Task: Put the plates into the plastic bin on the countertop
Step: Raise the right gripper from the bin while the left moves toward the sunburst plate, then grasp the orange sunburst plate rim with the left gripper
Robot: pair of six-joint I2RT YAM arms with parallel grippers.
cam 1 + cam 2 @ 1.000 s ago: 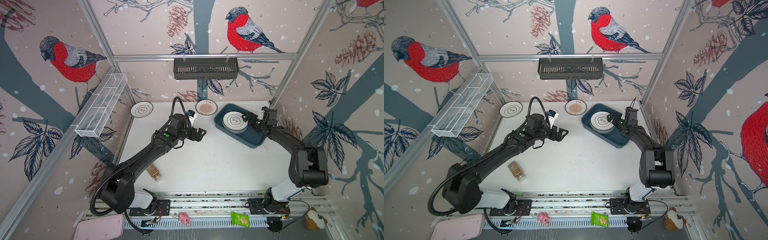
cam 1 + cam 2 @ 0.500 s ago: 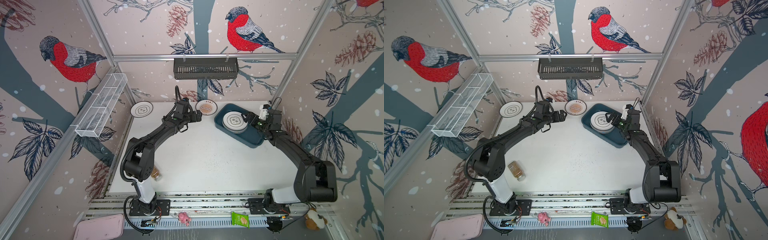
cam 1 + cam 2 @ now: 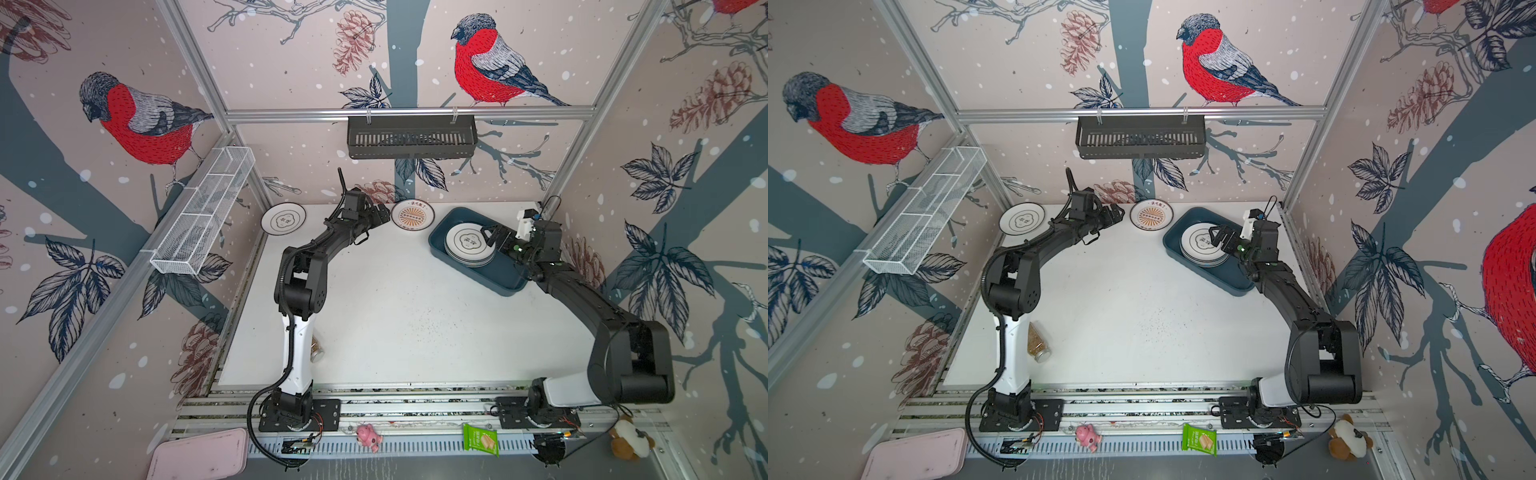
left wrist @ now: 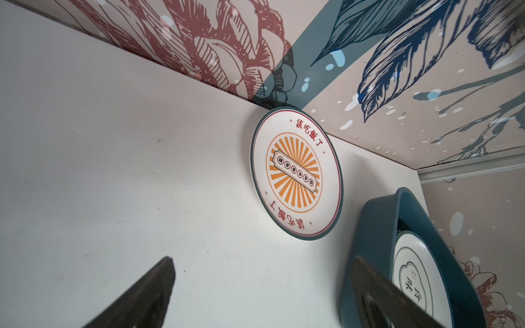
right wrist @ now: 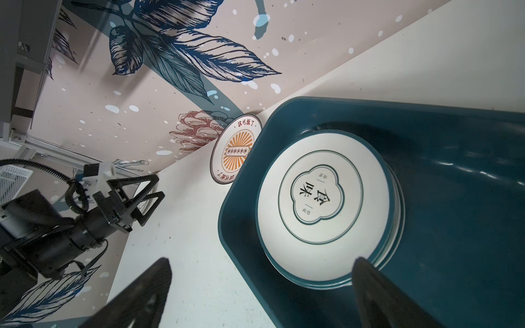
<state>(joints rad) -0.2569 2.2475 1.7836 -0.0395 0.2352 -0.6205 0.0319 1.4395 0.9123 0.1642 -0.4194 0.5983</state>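
Note:
A stack of white plates (image 3: pixel 469 243) (image 3: pixel 1204 245) (image 5: pixel 324 204), cloud-outline plate on top, lies in the far end of the teal plastic bin (image 3: pixel 500 282) (image 3: pixel 1227 279) (image 5: pixel 454 170) at the back right of the countertop (image 3: pixel 395 311). An orange sunburst plate (image 3: pixel 412 215) (image 3: pixel 1151 215) (image 4: pixel 295 173) lies at the back wall, just left of the bin. A cloud-outline plate (image 3: pixel 284 218) (image 3: pixel 1022 219) lies at the back left. My left gripper (image 3: pixel 380 210) (image 4: pixel 261 258) is open and empty, just left of the sunburst plate. My right gripper (image 3: pixel 489 235) (image 5: pixel 261 259) is open and empty over the stack's near edge.
A small jar (image 3: pixel 1038 345) lies by the left arm's base. A black slotted basket (image 3: pixel 411 137) hangs on the back rail and a white wire shelf (image 3: pixel 203 216) on the left wall. A pink tray (image 3: pixel 199 455), a snack packet and toys lie in front of the rails.
My left gripper has travelled from the middle of the countertop to the back, close to the sunburst plate. My right gripper has stayed open by the stack; its arm has shifted a little.

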